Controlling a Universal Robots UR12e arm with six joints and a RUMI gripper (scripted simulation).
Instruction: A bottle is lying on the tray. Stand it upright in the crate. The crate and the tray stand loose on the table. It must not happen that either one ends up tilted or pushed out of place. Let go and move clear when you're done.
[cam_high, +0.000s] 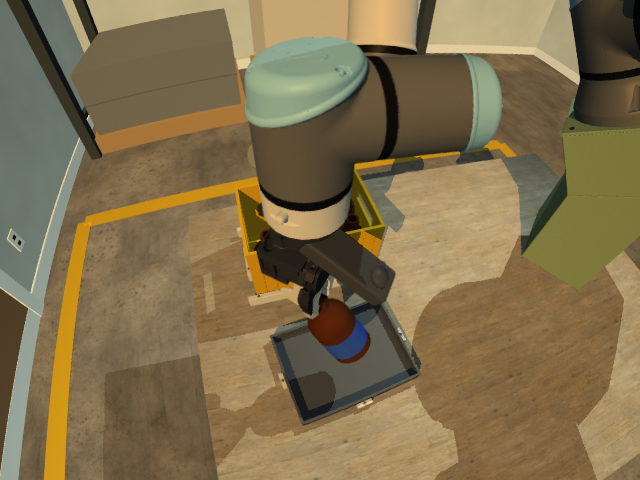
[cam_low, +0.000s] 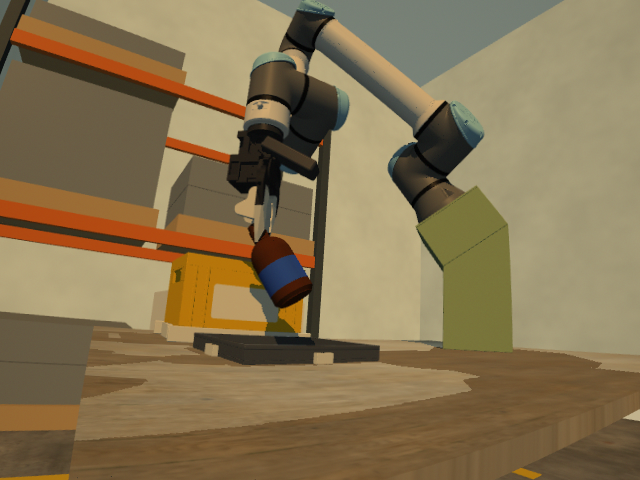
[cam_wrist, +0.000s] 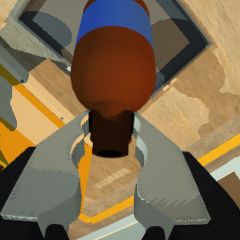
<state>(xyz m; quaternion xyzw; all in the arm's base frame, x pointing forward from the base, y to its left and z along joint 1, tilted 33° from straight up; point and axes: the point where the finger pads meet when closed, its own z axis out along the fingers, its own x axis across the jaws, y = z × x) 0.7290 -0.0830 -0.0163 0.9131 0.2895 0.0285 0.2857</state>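
Note:
A brown bottle (cam_high: 332, 324) (cam_low: 272, 251) (cam_wrist: 114, 70) with a blue label hangs tilted in the air above the tray, its neck up and its base down toward the lower right in the exterior view. My gripper (cam_low: 262, 235) (cam_wrist: 111, 113) is shut on the bottle's neck. The dark grey tray (cam_high: 360, 395) (cam_low: 310, 353) lies on the table below the bottle. The yellow crate (cam_high: 370, 241) (cam_low: 195, 294) stands behind the tray. Brown bottle necks show inside it in the top view; the arm hides much of its inside.
The table (cam_high: 496, 361) (cam_low: 289, 397) carries the crate and tray. The green robot pedestal (cam_high: 589, 222) (cam_low: 475, 289) stands at the right. Shelving with grey boxes (cam_high: 165, 67) (cam_low: 82, 134) stands behind. A grey box stack (cam_low: 41, 356) is at the left front in the exterior view.

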